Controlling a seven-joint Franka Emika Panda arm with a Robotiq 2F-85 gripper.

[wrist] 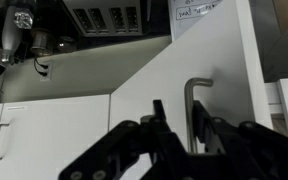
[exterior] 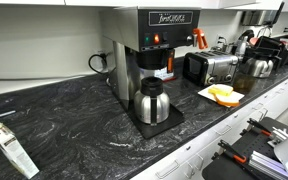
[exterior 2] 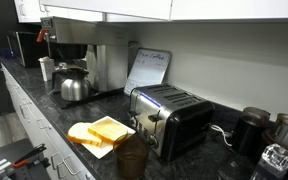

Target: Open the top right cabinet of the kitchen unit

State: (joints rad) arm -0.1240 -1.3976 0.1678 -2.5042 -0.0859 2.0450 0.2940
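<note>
In the wrist view, tool (wrist: pixel 187 125) beside the cabinet door handle (wrist: pixel 192 100).

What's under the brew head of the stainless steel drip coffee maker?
A rounded steel carafe with a black lid stands on the coffee maker's black base tray. The carafe's contents are hidden by its opaque wall and lid.

Coffee maker (exterior: pixel 149 45), steel carafe (exterior: pixel 151 102) on kitchen unit (exterior: pixel 74 125) black marbled top; toaster (exterior: pixel 209 67) beyond
</note>
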